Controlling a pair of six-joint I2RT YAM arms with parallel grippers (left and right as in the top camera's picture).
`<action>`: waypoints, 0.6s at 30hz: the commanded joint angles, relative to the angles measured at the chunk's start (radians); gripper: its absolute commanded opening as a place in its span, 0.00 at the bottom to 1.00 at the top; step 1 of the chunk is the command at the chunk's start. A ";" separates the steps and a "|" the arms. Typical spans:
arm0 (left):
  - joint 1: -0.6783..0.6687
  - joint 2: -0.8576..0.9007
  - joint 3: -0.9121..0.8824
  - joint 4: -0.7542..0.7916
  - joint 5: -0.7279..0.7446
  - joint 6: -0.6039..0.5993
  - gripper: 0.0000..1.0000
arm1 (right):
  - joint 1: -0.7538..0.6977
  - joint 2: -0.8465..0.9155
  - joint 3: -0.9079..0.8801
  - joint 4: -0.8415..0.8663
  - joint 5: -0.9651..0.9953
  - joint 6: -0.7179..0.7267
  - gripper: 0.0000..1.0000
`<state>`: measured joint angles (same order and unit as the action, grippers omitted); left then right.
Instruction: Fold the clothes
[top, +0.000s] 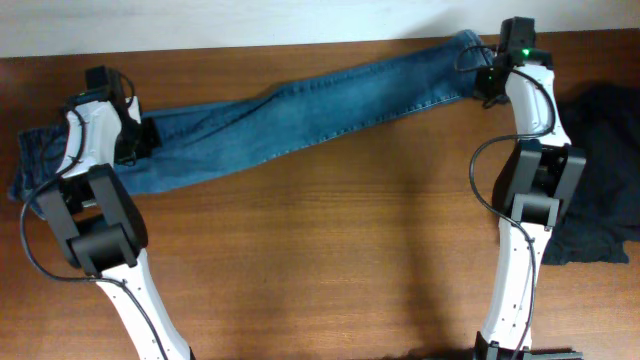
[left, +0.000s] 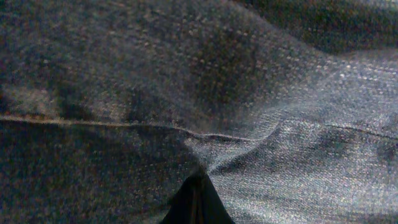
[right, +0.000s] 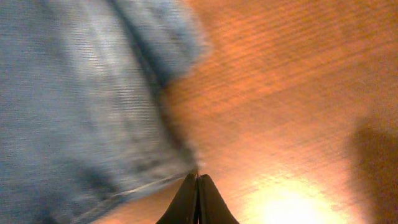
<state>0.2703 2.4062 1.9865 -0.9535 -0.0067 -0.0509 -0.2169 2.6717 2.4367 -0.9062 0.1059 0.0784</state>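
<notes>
The blue jeans (top: 300, 110) lie stretched across the wooden table, waistband at the far left and leg end at the upper right. My left gripper (top: 141, 136) is pressed onto the upper leg near the waist. In the left wrist view its dark fingertips (left: 196, 190) are shut, and the denim (left: 267, 137) puckers into them beside a pale seam (left: 124, 124). My right gripper (top: 487, 82) sits at the leg end. Its closed tips (right: 197, 178) meet the corner of the hem (right: 143, 180). A black garment (top: 605, 170) lies crumpled at the right edge, partly behind the right arm.
Bare brown wood (top: 330, 250) fills the middle and front of the table. The back edge of the table meets a pale wall (top: 250, 20) just behind the jeans. Both arm bases stand at the front, left (top: 140, 310) and right (top: 510, 310).
</notes>
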 joint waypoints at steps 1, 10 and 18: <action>0.040 0.023 -0.023 0.040 -0.077 -0.006 0.01 | -0.016 0.018 0.009 -0.023 0.022 0.004 0.04; 0.040 0.023 -0.023 0.105 -0.077 0.003 0.01 | 0.008 -0.003 0.026 -0.052 -0.125 -0.071 0.04; 0.040 0.023 -0.023 0.105 -0.076 0.003 0.01 | 0.098 -0.034 0.179 0.129 -0.182 -0.082 0.04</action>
<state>0.2955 2.4065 1.9762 -0.8619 -0.0383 -0.0498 -0.1627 2.6717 2.5538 -0.8249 -0.0387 0.0109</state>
